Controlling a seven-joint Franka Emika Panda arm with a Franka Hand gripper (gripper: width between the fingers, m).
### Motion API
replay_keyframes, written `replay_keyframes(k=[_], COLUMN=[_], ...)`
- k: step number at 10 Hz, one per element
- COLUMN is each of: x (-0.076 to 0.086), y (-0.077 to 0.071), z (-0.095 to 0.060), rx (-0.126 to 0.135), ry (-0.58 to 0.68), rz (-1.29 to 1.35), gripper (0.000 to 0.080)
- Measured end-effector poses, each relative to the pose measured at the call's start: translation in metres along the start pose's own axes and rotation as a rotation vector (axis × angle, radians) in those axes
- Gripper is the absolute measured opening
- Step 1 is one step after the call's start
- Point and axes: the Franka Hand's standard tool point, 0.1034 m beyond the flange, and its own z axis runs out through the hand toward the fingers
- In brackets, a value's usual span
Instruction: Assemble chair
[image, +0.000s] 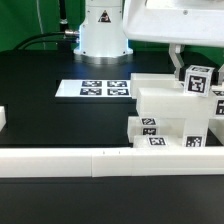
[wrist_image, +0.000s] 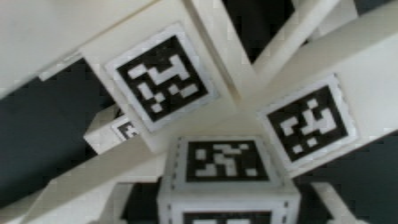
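The chair (image: 165, 112) is only partly built and sits on the black worktop (image: 50, 115) at the exterior view's right, just behind the long white border rail (image: 100, 158); there, several chunky white tagged pieces stand packed against one another in a blocky cluster, and a small white cube (image: 197, 82) with tags on its faces sits above the rest; the arm reaches down over this cluster, and the fingers (image: 179, 58) hang on both sides of that cube, in view below the white wrist; whether they are clamped on a part or merely stand near it I cannot tell; the wrist view looks closely at the crossing diagonal bars of the X-braced panel (wrist_image: 222, 40), with tagged faces crowded around it and a tagged cube between the fingers close to the lens, so the work in hand seems to be fitting that cube onto the chair; I judge the assembly roughly midway: some parts look grouped or joined, though no joint can be checked for seating; a small white piece (image: 3, 120) at the exterior view's left edge lies well apart, seemingly not yet fitted; the marker board (image: 105, 88) lies flat near the robot base (image: 100, 30).
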Motion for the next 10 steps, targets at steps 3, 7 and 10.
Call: replay_keyframes(k=[3, 7, 10], x=[-0.0002, 0.0009, -0.0002], y=[-0.0003, -0.0019, -0.0043], z=[-0.0005, -0.0025, -0.0025], rx=[-0.002, -0.001, 0.003], ry=[-0.002, 0.001, 0.001], rz=[-0.076, -0.413, -0.645], gripper=[0.0587, 0.0648, 0.0649])
